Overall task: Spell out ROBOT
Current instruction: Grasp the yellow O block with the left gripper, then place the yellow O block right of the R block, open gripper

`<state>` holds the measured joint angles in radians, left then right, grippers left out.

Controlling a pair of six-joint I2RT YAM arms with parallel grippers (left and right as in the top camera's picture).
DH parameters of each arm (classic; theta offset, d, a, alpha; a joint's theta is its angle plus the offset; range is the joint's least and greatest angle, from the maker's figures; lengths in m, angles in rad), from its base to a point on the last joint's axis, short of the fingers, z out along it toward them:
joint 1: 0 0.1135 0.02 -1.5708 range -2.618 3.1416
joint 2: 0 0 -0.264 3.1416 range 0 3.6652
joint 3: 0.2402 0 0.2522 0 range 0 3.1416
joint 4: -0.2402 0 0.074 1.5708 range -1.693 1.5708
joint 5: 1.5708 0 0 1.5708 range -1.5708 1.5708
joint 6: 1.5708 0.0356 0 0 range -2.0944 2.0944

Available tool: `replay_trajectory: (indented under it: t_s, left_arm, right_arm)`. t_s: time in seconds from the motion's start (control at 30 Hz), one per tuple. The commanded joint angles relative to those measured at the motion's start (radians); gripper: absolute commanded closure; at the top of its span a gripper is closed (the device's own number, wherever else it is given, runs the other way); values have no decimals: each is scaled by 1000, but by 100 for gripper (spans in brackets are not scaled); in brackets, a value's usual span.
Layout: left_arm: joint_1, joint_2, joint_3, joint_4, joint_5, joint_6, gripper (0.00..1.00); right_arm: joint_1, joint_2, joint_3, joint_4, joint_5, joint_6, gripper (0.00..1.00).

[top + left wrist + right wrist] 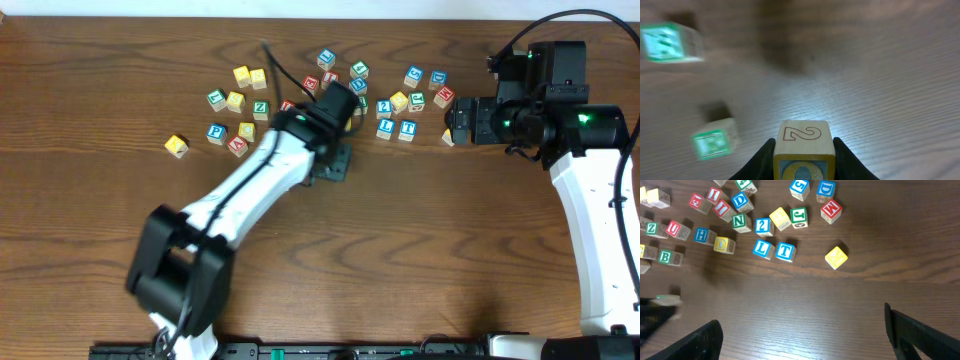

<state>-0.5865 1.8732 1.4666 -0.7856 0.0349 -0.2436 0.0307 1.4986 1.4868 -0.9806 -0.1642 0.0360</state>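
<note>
The left tool (803, 152) pinches a wooden block (804, 136) by two opposite side faces. A "2" shows on a side face and what looks like an O on its top face. I judge it light, rigid and hard-edged, not fragile. The smooth painted faces could slip or twist under a weak squeeze, so a square, centred hold across flat parallel faces suits it best. It hangs well above the surface (880, 75). Beyond it lie two green blocks (712, 144), blurred. Farther off, the other letter blocks (327, 58) lie loose in a scatter; no container shows. B (665, 256), L (761, 248) and T (785, 251) are among them, T just beside L. The right tool (805, 337) hovers spread wide, holding nothing, near the scatter's right end.
</note>
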Motion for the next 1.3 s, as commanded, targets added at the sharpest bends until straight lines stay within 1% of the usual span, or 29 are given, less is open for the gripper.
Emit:
replay_trajectory:
  t_s: [0.0,0.2,0.37,0.53,0.6,0.73,0.8,0.83,0.9,1.0,1.13,1.27]
  left_arm:
    - [-1,82,3,-10,-55,-94,71]
    - [42,163,-10,-13,-55,-163,71]
    - [80,173,-13,-16,-50,-201,71]
    - [110,173,-53,0,-50,-195,72]
    - [109,173,-69,14,-16,-153,72]
    - [108,173,-69,25,-13,-154,71]
    - [108,173,-69,24,-12,-154,53]
    - [108,172,-66,24,-8,-154,49]
    - [109,167,-39,3,-5,-150,49]
    - [109,119,10,-17,-1,-124,49]
    - [109,-25,86,-16,-2,-67,49]
    - [130,-122,143,-36,-2,-65,49]
  right_arm:
    - [10,5,14,-11,-3,-7,1]
    - [10,5,14,-14,-3,-7,1]
    - [10,5,14,-16,-3,-7,1]
    - [10,5,14,-19,-3,-7,1]
    - [10,5,14,-18,-3,-7,1]
    - [10,5,14,-19,-3,-7,1]
    - [10,5,14,-18,-3,-7,1]
    - [10,5,14,-18,-3,-7,1]
    - [10,5,14,-15,-3,-7,1]
    - [10,5,14,-10,-3,-7,1]
    - [10,5,14,5,-16,-7,1]
    - [11,5,14,1,-30,-7,1]
